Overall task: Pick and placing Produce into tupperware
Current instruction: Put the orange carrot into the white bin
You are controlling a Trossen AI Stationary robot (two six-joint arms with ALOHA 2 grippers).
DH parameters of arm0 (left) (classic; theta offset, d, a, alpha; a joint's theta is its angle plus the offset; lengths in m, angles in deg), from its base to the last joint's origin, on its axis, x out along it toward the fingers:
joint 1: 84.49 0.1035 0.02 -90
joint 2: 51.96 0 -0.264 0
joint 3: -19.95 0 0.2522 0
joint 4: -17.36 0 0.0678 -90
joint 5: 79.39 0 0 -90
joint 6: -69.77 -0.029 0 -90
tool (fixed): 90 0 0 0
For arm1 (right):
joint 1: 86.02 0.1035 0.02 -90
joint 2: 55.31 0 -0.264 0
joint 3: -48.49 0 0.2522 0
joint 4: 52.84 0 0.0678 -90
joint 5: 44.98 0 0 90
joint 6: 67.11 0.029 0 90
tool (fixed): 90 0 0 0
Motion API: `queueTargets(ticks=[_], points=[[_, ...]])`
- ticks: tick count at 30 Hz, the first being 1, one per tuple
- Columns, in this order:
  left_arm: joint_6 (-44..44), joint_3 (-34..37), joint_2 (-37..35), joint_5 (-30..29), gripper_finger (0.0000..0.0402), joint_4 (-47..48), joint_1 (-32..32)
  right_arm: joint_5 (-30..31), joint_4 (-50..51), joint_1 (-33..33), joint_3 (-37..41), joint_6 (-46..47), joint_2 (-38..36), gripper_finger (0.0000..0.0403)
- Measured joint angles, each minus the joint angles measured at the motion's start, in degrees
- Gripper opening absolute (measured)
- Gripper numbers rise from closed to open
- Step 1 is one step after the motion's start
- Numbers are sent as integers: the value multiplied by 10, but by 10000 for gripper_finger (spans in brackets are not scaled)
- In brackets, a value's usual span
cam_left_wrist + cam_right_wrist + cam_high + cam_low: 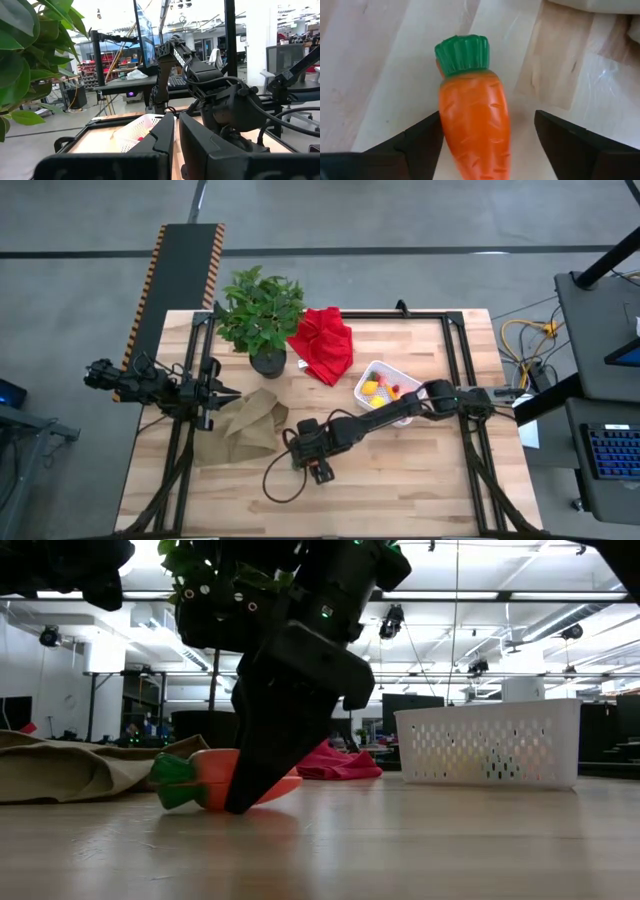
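An orange toy carrot (472, 120) with a green top lies flat on the wooden table, near the middle of its near half; it also shows in the low view (200, 780). My right gripper (487, 135) is open and points down over the carrot, one finger on each side. The white tupperware (366, 375) stands to the right of the red cloth and holds several small yellow and red produce pieces (378, 388). My left gripper (232, 393) is shut and empty, level above the tan cloth at the table's left. My right gripper comes at the carrot from above, its fingers across the carrot's narrow half. One finger (422, 137) stands right against the carrot's side (445, 125); I cannot tell whether it touches. The other finger (570, 145) is apart from the carrot. The carrot lies on the table.
A leafy potted plant (260, 315) stands at the far left, a crumpled red cloth (322, 345) beside it. A tan cloth (245, 425) lies at the left, just beyond the carrot. A cable (280, 480) on my right arm loops above the table near the gripper.
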Motion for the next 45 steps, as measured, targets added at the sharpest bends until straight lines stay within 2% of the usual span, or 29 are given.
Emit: queueTargets(ticks=[8, 16, 30, 35, 42, 45], points=[[0, 0, 0, 0, 15, 0, 0, -9, 1, 0, 1, 0, 0, 223], [0, 0, 0, 0, 15, 0, 0, -9, 5, 0, 0, 10, 0, 178], [0, 0, 0, 0, 15, 0, 0, 10, 27, -2, -13, 12, -13, 172], [1, 0, 0, 0, 15, 1, 0, 20, 53, -9, -13, 28, -56, 173], [15, 0, 0, 1, 15, 15, 0, 121, 125, -24, -1, 19, -142, 171], [16, 0, 0, 1, 15, 15, 0, 134, 137, -39, 33, 32, -198, 171]])
